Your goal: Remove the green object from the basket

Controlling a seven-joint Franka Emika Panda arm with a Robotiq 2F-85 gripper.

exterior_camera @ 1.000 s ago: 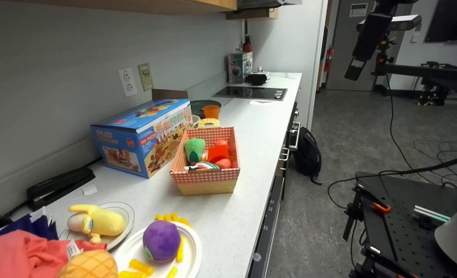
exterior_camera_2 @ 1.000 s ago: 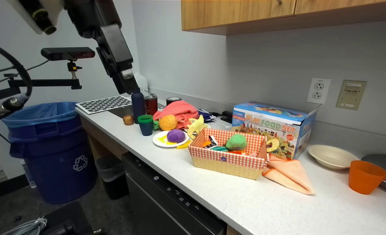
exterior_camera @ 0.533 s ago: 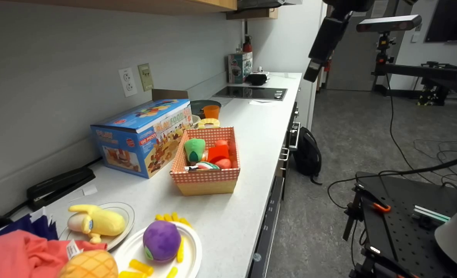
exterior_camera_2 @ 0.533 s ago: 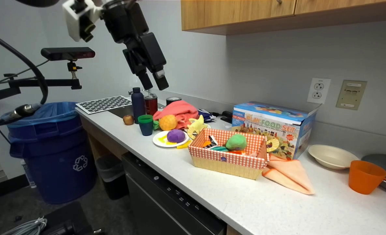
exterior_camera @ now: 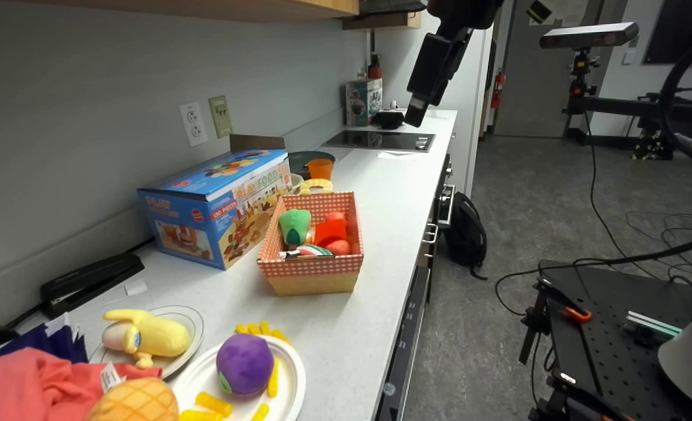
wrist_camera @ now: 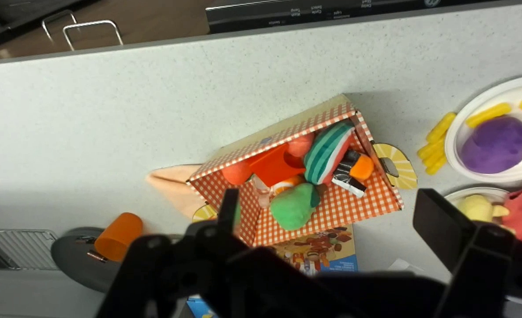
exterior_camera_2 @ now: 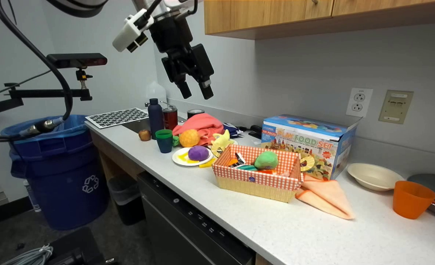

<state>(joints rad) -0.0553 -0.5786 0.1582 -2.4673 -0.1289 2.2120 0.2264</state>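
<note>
The green object (exterior_camera: 295,227) is a bright green, pear-shaped toy with a darker green patch. It lies in the basket (exterior_camera: 312,268) among other toys and also shows in an exterior view (exterior_camera_2: 266,160) and the wrist view (wrist_camera: 292,207). The basket, with red-and-white checked sides and a tan lower part, stands on the counter in an exterior view (exterior_camera_2: 235,173) and the wrist view (wrist_camera: 272,137). My gripper (exterior_camera_2: 195,92) is open and empty, high above the counter and well apart from the basket. In the wrist view its fingers (wrist_camera: 327,194) are wide apart.
The basket also holds a red piece (wrist_camera: 274,164), a watermelon slice (wrist_camera: 327,152) and other toys. A blue play food box (exterior_camera_2: 305,140) stands against the basket's wall side. A purple toy (wrist_camera: 497,145) sits on a white plate. An orange cup (exterior_camera_2: 413,200) and wall cabinets (exterior_camera_2: 268,18) are nearby.
The arm has swung in towards the counter: the gripper has moved left in one exterior view and right in the other. Both fingers now show apart. The basket and its toys have not moved.
</note>
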